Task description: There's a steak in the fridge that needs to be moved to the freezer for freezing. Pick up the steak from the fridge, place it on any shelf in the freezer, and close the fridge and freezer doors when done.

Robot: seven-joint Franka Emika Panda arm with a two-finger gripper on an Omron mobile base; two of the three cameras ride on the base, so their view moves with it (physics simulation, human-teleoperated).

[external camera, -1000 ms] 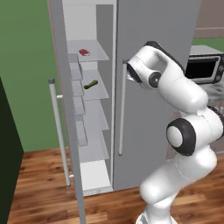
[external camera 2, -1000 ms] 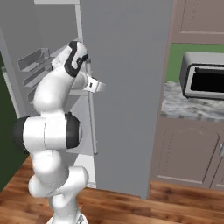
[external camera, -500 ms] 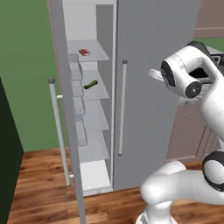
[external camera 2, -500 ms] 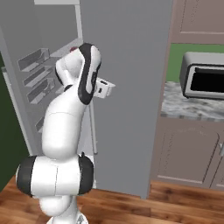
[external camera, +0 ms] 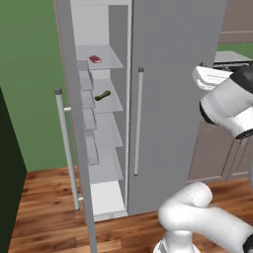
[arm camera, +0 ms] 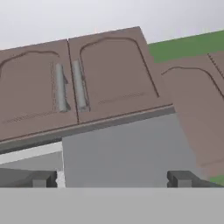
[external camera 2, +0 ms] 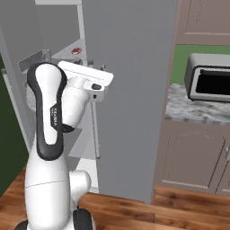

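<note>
1. The steak (external camera: 95, 59) lay on the top shelf of the narrow open compartment on the left, far back, with a small green vegetable (external camera: 103, 95) on the shelf below. The wide door (external camera: 168, 99) beside it was shut.
2. The end effector (arm camera: 111, 178) was released, its dark fingertips (arm camera: 181, 178) spread wide with nothing between them. It pointed up at the brown wall cabinets (arm camera: 74, 83), well away from the steak.
3. Risk: with the hand aimed high and right, a swing back toward the shelves could clip the open door (external camera: 74, 128) or the silver bar handle (external camera: 138, 121), since the opening is narrow.
4. Risk: the steak is thin and flat on a smooth shelf. A shallow pinch would likely slide it further back instead of lifting it.
5. Versus the earlier frames, the arm had swung right and sunk. The wrist moved from in front of the grey door toward the microwave (external camera 2: 209, 81) side.
6. The steak, vegetable and doors were unchanged.
</note>
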